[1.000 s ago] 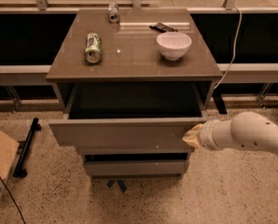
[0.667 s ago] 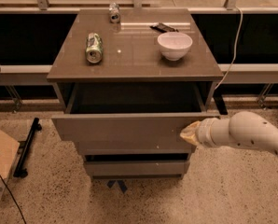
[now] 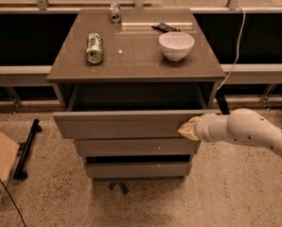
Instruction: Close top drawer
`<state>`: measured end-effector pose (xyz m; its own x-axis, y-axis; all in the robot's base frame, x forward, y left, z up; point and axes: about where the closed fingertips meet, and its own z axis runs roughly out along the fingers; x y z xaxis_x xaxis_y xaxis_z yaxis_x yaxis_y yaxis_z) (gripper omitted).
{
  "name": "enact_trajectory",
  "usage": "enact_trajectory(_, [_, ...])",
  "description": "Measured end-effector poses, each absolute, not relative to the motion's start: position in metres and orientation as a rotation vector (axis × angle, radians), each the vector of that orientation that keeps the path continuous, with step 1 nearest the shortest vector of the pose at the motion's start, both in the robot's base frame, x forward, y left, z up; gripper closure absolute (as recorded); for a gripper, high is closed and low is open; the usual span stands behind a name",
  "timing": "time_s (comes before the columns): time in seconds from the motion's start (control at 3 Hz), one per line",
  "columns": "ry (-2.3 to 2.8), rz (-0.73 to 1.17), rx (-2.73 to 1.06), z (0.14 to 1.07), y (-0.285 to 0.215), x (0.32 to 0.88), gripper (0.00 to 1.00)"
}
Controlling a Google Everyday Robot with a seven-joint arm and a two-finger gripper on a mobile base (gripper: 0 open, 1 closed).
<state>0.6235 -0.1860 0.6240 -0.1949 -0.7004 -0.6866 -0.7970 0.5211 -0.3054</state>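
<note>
The top drawer (image 3: 117, 125) is a wide grey-brown drawer with a plain flat front, as wide as the cabinet. It stands pulled out partway, with a dark gap behind its front panel under the cabinet top. My gripper (image 3: 186, 129) reaches in from the right on a white arm, and its yellowish tip touches the right end of the drawer's front panel.
The cabinet top (image 3: 136, 56) holds a green can (image 3: 94, 47) lying on its side, a white bowl (image 3: 176, 45), a small can (image 3: 114, 12) and a dark flat object (image 3: 164, 28). Two narrower drawer fronts (image 3: 136, 147) sit below. A cardboard box (image 3: 0, 162) stands at the left.
The drawer front has moved back toward the cabinet, and the dark gap has narrowed. My gripper has moved left and inward with it.
</note>
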Motion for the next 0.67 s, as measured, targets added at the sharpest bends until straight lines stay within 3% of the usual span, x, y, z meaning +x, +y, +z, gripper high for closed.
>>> enact_trajectory(0.67, [1.880, 0.146, -1.207, 0.634, -0.173, 0.649, 0.34])
